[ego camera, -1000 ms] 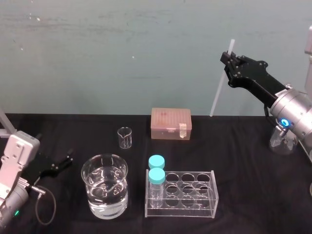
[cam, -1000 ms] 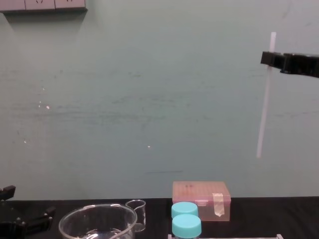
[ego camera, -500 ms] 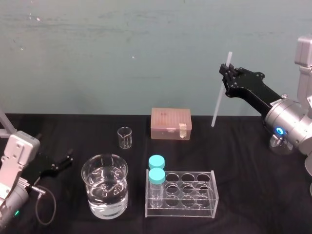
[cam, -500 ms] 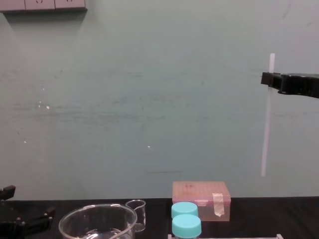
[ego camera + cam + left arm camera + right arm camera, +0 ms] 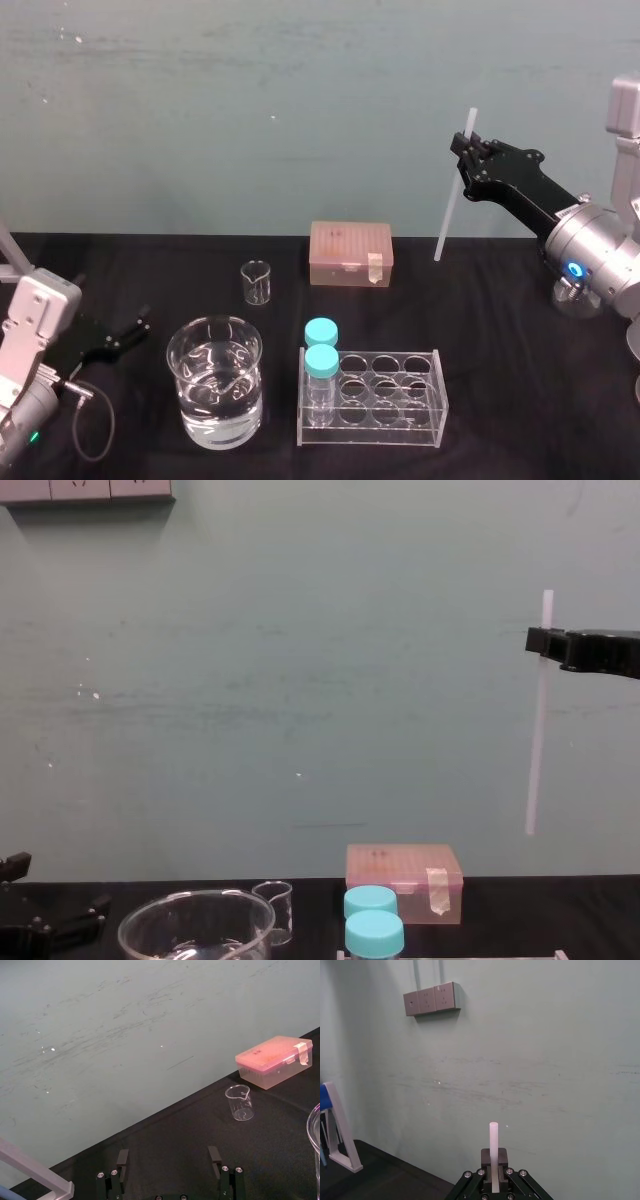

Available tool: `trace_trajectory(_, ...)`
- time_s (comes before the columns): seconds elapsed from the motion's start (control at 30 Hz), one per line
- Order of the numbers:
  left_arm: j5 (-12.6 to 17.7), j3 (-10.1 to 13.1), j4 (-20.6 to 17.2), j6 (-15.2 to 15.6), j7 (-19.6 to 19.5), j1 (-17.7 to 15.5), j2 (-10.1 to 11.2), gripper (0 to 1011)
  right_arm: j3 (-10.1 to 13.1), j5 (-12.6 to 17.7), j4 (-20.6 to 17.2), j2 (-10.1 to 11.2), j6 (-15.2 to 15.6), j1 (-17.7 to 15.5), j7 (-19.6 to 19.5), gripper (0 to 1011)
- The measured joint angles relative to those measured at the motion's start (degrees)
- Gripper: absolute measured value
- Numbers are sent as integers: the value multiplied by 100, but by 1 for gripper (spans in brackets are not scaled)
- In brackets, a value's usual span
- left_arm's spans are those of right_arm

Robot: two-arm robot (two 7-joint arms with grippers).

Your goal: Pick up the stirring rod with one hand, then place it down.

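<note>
The stirring rod (image 5: pixel 452 205) is a thin white translucent stick hanging nearly upright in the air, well above the black table at the right. My right gripper (image 5: pixel 466 150) is shut on it near its upper end; the chest view shows the rod (image 5: pixel 538 742) hanging below the gripper (image 5: pixel 543 640), and in the right wrist view its top (image 5: pixel 493 1142) sticks up between the closed fingers (image 5: pixel 492 1167). My left gripper (image 5: pixel 122 336) rests low at the table's left with its fingers (image 5: pixel 122 1160) spread apart and nothing between them.
On the table stand a pink lidded box (image 5: pixel 350 253), a small glass beaker (image 5: pixel 256 282), a large beaker of water (image 5: pixel 214 394) and a clear rack (image 5: pixel 385 395) holding two teal-capped bottles (image 5: pixel 321 360). A glass flask (image 5: pixel 575 292) sits behind my right arm.
My right gripper has come down with the rod, whose lower tip has sunk towards the table. Over the last half second it has barely moved. The left arm has stayed still.
</note>
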Motion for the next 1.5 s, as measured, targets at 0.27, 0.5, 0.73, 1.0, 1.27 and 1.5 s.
trace_trajectory(0.27,0,0,0,0,0,0,0,1005,-8,0,-3,4,0,3,3,71)
trace_trajectory(0.5,0,0,0,0,0,0,0,1005,-12,3,-3,6,-1,6,3,71)
trace_trajectory(0.73,0,0,0,0,0,0,0,1005,-15,6,-3,6,-3,8,3,70)
trace_trajectory(1.0,0,0,0,0,0,0,0,1005,-16,9,-3,6,-6,9,2,70)
trace_trajectory(1.27,0,0,0,0,0,0,0,1005,-16,10,-3,6,-9,9,2,70)
trace_trajectory(1.5,0,0,0,0,0,0,0,1005,-15,10,-3,6,-9,8,2,70)
